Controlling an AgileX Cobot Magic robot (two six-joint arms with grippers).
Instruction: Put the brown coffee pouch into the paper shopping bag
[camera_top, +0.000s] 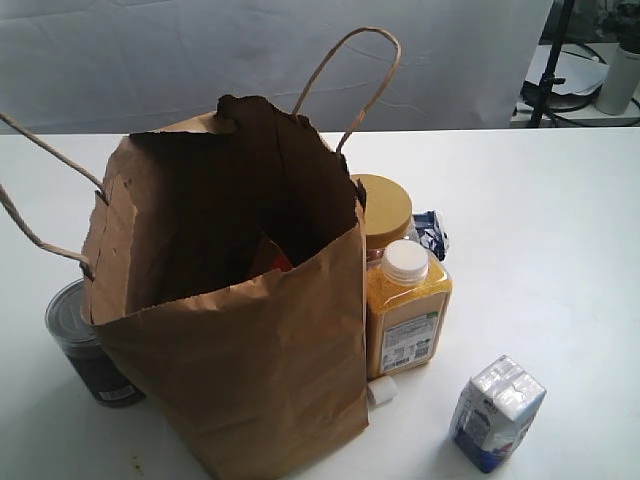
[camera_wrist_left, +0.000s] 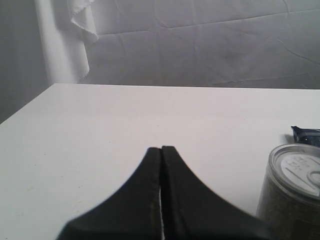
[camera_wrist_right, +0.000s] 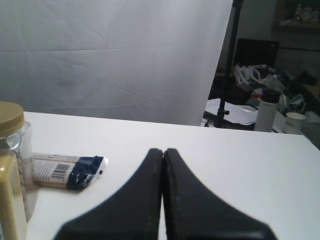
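Note:
The tan paper shopping bag (camera_top: 240, 340) stands upright at the front left of the white table, with a torn rim and two loop handles. Deep inside it shows a bit of the brown coffee pouch (camera_top: 272, 258), with a red-orange patch of its label against the dark interior; the rest is hidden by the bag's wall. Neither gripper appears in the exterior view. My left gripper (camera_wrist_left: 161, 149) is shut and empty over bare table, near a tin can. My right gripper (camera_wrist_right: 163, 150) is shut and empty too, above bare table.
A tin can (camera_top: 90, 345) (camera_wrist_left: 292, 190) stands against the bag's left side. Right of the bag are a yellow bottle (camera_top: 405, 310), a gold-lidded jar (camera_top: 385, 210) (camera_wrist_right: 12, 165), a blue packet (camera_top: 432, 235) (camera_wrist_right: 67, 170), a small white cube (camera_top: 381, 391) and a silver-blue carton (camera_top: 497, 412).

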